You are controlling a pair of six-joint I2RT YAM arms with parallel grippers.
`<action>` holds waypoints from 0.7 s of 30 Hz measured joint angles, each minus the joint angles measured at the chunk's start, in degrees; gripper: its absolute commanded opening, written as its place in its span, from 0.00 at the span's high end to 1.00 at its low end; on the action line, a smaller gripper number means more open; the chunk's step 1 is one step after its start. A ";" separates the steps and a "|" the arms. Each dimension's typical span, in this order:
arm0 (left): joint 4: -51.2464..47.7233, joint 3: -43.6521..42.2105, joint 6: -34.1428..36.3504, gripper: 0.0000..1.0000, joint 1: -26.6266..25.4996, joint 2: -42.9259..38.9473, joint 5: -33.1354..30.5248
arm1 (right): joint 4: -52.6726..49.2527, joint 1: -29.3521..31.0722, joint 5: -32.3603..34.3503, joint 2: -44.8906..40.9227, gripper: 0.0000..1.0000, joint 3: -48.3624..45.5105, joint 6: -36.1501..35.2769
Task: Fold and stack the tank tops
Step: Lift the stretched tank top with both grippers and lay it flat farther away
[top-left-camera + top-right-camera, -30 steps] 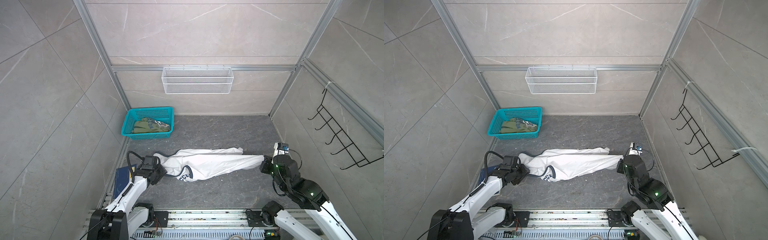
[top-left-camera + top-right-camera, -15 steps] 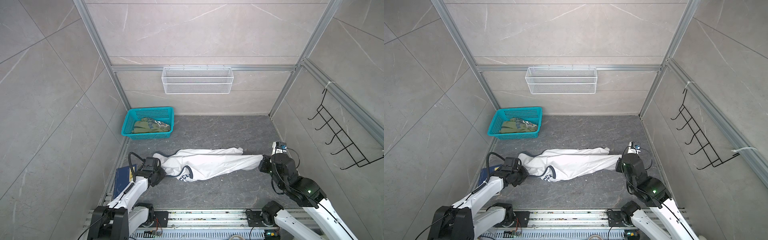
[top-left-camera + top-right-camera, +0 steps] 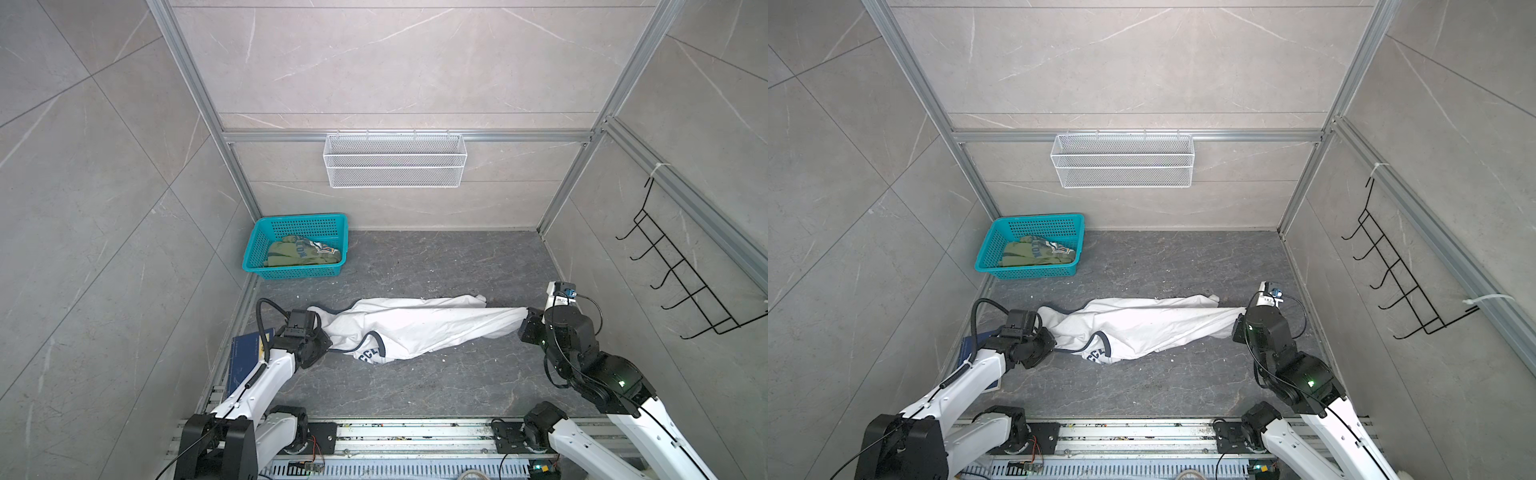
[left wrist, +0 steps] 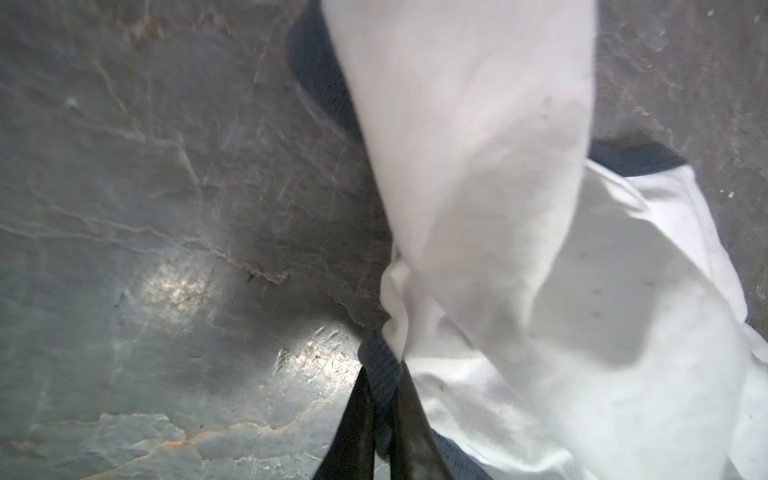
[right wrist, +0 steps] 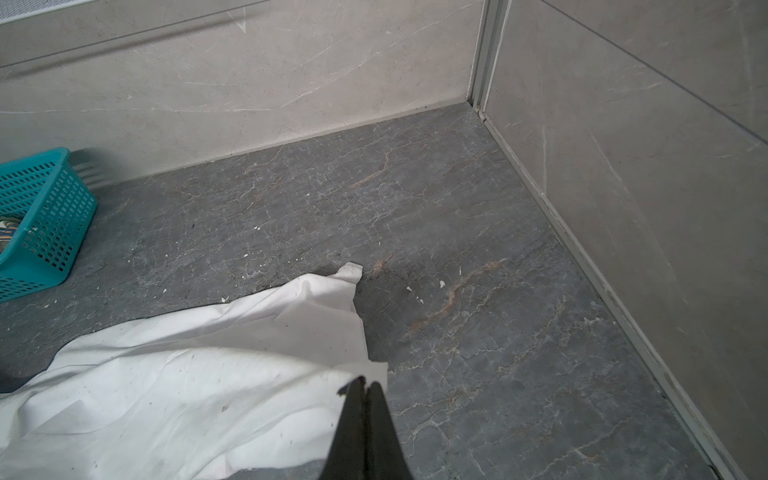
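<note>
Overhead look into a booth of pale grey tiled walls with a dark marbled floor (image 3: pixel 415 257).

Far left, flat on the floor along the left wall: a dark blue book (image 3: pixel 243 357), partly covered by the white left arm.

Further back, in the rear left corner: a teal basket (image 3: pixel 254 249) holding the olive green tank top (image 3: pixel 291 255), bunched up with printed lettering facing up.

Front left, just right of the book and low over the floor: the left gripper (image 3: pixel 328 344). Seen close in the left wrist view, its dark fingers (image 4: pixel 353 424) clenched on a strip of navy trim (image 4: pixel 380 365) at one end of the white tank top (image 3: pixel 415 328), cloth rising from the pinch in a twisted fold.

Across the middle of the floor in both top views: the white tank top, drawn out into a long rumpled band between the two arms, mostly resting on the floor, well apart from the basket. Near its front edge, a loop of navy-edged opening and some navy printed letters.

High on the back wall, above the centre: a white wire shelf (image 3: pixel 395 166).

Right end of the band: the right gripper (image 3: pixel 528 318), near the right wall. In the right wrist view, fingers (image 5: pixel 349 419) shut tight on a white corner of the hem, the rest spreading away over the floor.

Far right, on the right wall: a black hook rack (image 3: pixel 681 272).
</note>
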 measured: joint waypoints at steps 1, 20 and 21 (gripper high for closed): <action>-0.74 0.83 0.35 0.99 0.02 -0.52 -0.07 | 0.00 0.00 0.20 -0.02 1.00 0.09 -0.11; -22.14 53.27 9.25 1.00 0.09 -6.05 -3.76 | -3.82 0.00 5.84 0.22 1.00 25.57 -8.85; -22.71 56.24 9.68 1.00 0.09 -6.40 -4.35 | -3.80 0.00 5.99 -0.33 1.00 27.91 -9.81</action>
